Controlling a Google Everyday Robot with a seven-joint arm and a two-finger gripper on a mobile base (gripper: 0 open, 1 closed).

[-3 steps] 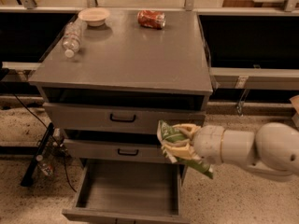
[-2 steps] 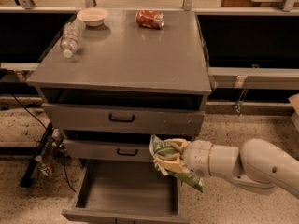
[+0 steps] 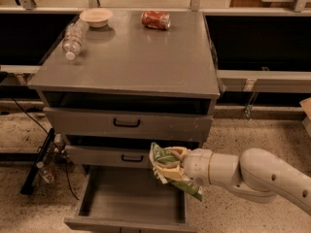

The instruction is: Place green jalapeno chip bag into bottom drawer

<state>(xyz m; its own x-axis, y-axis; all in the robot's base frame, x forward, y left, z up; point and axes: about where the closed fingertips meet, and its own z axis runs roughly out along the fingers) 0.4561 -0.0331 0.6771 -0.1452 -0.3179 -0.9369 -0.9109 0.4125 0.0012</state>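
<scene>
My gripper point(image 3: 171, 170) comes in from the right on a white arm and is shut on the green jalapeno chip bag point(image 3: 167, 162). The bag is glossy green with white markings and hangs tilted from the fingers. It is held in front of the middle drawer, above the right part of the open bottom drawer point(image 3: 131, 198). The bottom drawer is pulled out and its plain grey inside shows nothing in it.
The grey cabinet top point(image 3: 131, 57) carries a red soda can point(image 3: 156, 20), a white bowl point(image 3: 96, 17) and a lying clear bottle point(image 3: 73, 39). The two upper drawers point(image 3: 127, 124) have black handles. Black cables and a stand point(image 3: 39, 159) lie at the left on the speckled floor.
My gripper with the bag has moved left and down, from beside the cabinet's right edge to over the open bottom drawer.
</scene>
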